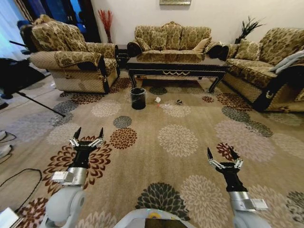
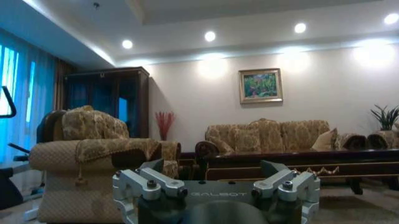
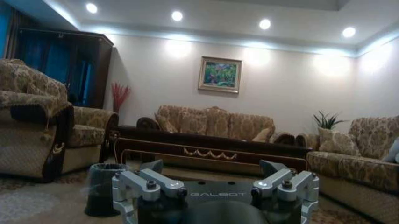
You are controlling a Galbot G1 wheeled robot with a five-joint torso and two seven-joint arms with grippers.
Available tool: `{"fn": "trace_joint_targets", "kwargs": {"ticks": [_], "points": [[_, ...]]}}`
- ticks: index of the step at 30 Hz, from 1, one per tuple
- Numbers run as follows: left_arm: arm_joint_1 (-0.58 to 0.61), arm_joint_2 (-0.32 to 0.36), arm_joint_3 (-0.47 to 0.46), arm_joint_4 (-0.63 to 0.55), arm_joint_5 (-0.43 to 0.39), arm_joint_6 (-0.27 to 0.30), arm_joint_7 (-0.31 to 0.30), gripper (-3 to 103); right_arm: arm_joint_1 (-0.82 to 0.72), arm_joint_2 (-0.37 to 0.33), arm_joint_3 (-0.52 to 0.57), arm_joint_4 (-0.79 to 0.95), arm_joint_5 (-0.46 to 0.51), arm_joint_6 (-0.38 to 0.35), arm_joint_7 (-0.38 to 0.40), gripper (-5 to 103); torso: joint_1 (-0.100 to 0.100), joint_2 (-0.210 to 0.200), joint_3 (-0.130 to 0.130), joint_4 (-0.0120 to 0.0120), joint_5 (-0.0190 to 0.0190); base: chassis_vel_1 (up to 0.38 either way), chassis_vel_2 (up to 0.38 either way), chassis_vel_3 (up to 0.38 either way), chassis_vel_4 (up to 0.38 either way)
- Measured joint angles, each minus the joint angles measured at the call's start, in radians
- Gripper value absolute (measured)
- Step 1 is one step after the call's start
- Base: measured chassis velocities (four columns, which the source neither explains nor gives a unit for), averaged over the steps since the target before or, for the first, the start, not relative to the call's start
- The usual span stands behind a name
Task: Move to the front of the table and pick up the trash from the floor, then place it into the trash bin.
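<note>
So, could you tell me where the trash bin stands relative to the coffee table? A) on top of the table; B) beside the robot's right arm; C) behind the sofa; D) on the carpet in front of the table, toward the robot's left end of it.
D: the head view shows the trash bin on the carpet, in front of the table, near its left end.

A tan carpet [image 1: 142, 156] carries brown, cream and grey-green flower medallions; the table [image 1: 176, 64] is glossy dark brown with gold scrollwork; the trash bin [image 1: 138, 98] is black; the trash [image 1: 157, 99] looks white, perhaps paper
</note>
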Motion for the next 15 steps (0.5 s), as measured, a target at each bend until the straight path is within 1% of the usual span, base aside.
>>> {"fn": "trace_joint_targets", "kwargs": {"ticks": [4, 8, 12, 13, 15], "points": [[0.006, -0.005, -0.002, -0.002, 0.004, -0.006, 0.000, 100, 0.001, 0.000, -0.001, 0.000, -0.001, 0.004, -0.001, 100, 0.000, 0.000, 0.000, 0.0000, 0.0000, -0.010, 0.008, 0.014, -0.010], [0.013, -0.011, -0.005, -0.010, 0.007, -0.012, 0.000, 100, 0.004, 0.000, -0.005, 0.000, -0.001, 0.007, -0.003, 100, 0.000, 0.002, 0.001, 0.0000, 0.0000, -0.079, 0.074, 0.072, -0.092], [0.020, -0.015, -0.009, -0.017, 0.009, -0.015, 0.001, 100, 0.009, 0.000, -0.009, 0.000, -0.001, 0.008, -0.003, 100, 0.001, 0.003, 0.003, -0.0001, 0.0000, -0.154, 0.175, 0.168, -0.154], [0.024, -0.017, -0.013, -0.020, 0.010, -0.017, 0.001, 100, 0.012, -0.001, -0.011, -0.001, -0.001, 0.009, -0.003, 100, 0.002, 0.004, 0.003, 0.0004, 0.0004, -0.196, 0.236, 0.191, -0.211], [0.026, -0.018, -0.015, -0.021, 0.010, -0.018, 0.001, 100, 0.013, -0.001, -0.012, -0.003, -0.001, 0.010, -0.004, 100, 0.002, 0.004, 0.004, 0.0003, 0.0003, -0.196, 0.224, 0.232, -0.211]]}}
